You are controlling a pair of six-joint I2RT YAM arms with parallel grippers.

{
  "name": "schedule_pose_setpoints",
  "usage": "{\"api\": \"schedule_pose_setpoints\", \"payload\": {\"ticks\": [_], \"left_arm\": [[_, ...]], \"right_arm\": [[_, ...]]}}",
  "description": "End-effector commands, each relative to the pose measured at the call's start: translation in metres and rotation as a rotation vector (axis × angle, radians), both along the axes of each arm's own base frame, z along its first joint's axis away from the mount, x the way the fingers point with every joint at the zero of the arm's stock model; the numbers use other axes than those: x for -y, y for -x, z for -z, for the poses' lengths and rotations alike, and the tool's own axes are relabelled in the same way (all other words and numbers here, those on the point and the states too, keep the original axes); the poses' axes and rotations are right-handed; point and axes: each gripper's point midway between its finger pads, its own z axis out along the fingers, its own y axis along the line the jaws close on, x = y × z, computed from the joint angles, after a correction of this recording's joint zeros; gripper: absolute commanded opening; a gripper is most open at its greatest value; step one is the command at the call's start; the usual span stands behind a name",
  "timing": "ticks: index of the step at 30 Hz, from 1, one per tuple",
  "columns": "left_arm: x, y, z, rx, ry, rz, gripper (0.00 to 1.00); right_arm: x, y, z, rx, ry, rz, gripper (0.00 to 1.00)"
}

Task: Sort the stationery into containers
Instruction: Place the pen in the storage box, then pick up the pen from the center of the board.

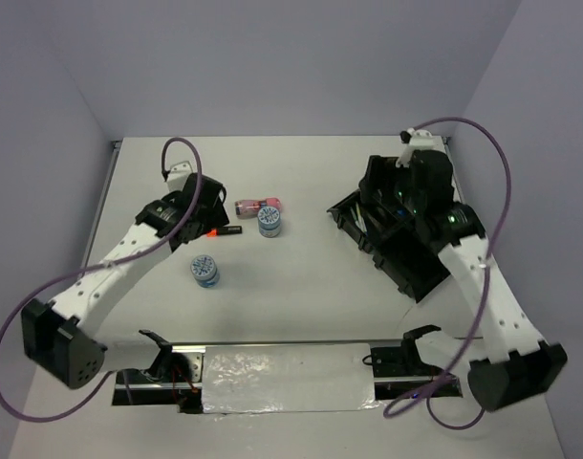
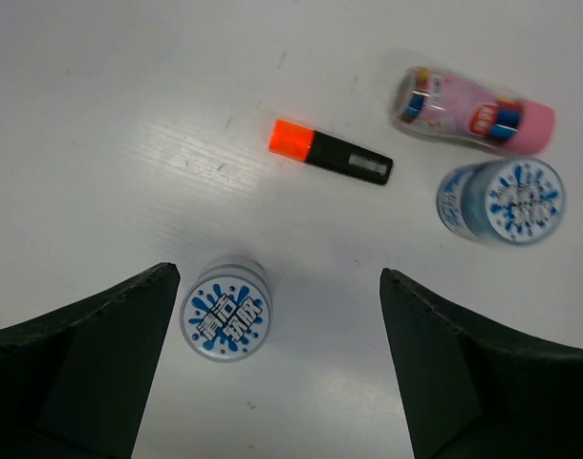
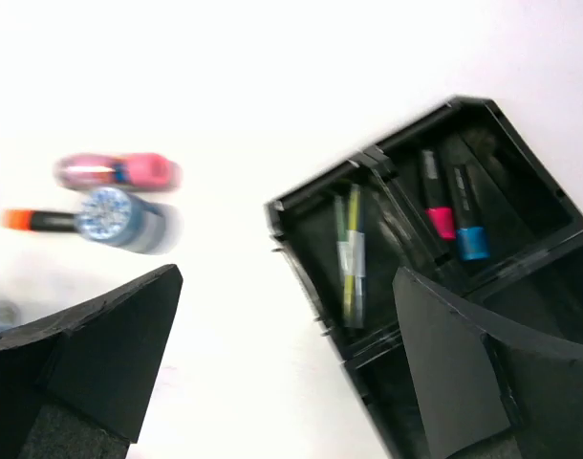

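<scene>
Top external view: the left gripper [image 1: 207,212] hangs over the loose stationery on the table [image 1: 301,306], jaws apart and empty. Just beside it lie the orange-ended marker [image 1: 221,231], the pink tube [image 1: 256,206] and the far disc [image 1: 269,224]. The near disc [image 1: 205,271] sits a little closer to the arm bases. The right gripper [image 1: 399,206] is above the black organiser tray [image 1: 411,282], well apart from those items.

Left wrist view: both fingers stand wide with nothing between them. The near disc stands just beside the finger on the left of the picture. The orange-ended marker lies flat beyond it, clear of its neighbours. The pink tube and far disc are close together, perhaps touching. The marker looks light, stiff and smooth, so I would pinch it across the middle of its barrel. The discs are squat glossy cylinders, best taken round their sides. The tube, lying on its side, will probably roll if nudged.

Right wrist view, blurred: the claw is spread open and empty over the organiser tray. One compartment holds thin pens [image 3: 351,253], the next a pink-ended marker [image 3: 435,196] and a blue-ended marker [image 3: 466,215] side by side
</scene>
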Motion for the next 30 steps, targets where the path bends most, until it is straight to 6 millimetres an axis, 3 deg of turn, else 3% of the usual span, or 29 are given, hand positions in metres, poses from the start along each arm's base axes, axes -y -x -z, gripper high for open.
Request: {"api": "schedule_pose_setpoints", "payload": {"ticks": [1,4,5,6,7,9,12,22,24,30], "left_arm": [[-0.007,-0.012,0.015,-0.049,0.119,-0.211,0.99],[-0.016,-0.027,0.028,-0.013,0.172,-0.507,0.99],[-0.022,-0.021,0.036,-0.055,0.136,-0.556,0.99],[-0.021,-0.030,0.030,-0.045,0.148,-0.598,0.99],[-0.020,-0.034,0.050,-0.102,0.110,-0.635,0.99],[-0.020,-0.039,0.061,-0.146,0.107,-0.713,0.99],[-0.008,-0.059,0.078,-0.179,0.132,-0.749,0.93],[-0.005,-0.070,0.137,-0.257,0.155,-0.803,0.83],[-0.007,-0.065,0.152,-0.291,0.155,-0.817,0.82],[-0.012,-0.080,0.165,-0.213,0.206,-0.798,0.82]], "right_arm": [[0.000,0.022,-0.006,0.075,-0.073,0.054,1.00],[-0.005,0.043,-0.006,0.092,-0.112,0.035,1.00],[-0.009,0.047,-0.004,0.087,-0.124,0.011,1.00],[-0.010,0.054,-0.001,0.081,-0.134,0.006,1.00],[-0.013,0.057,0.003,0.076,-0.138,-0.009,1.00],[-0.016,0.064,0.012,0.062,-0.147,-0.024,1.00],[-0.021,0.073,0.023,0.039,-0.154,-0.062,1.00],[-0.030,0.092,0.009,0.075,-0.150,-0.161,1.00],[-0.031,0.093,0.009,0.078,-0.147,-0.173,1.00],[-0.043,0.099,0.009,0.100,-0.173,-0.245,1.00]]}}
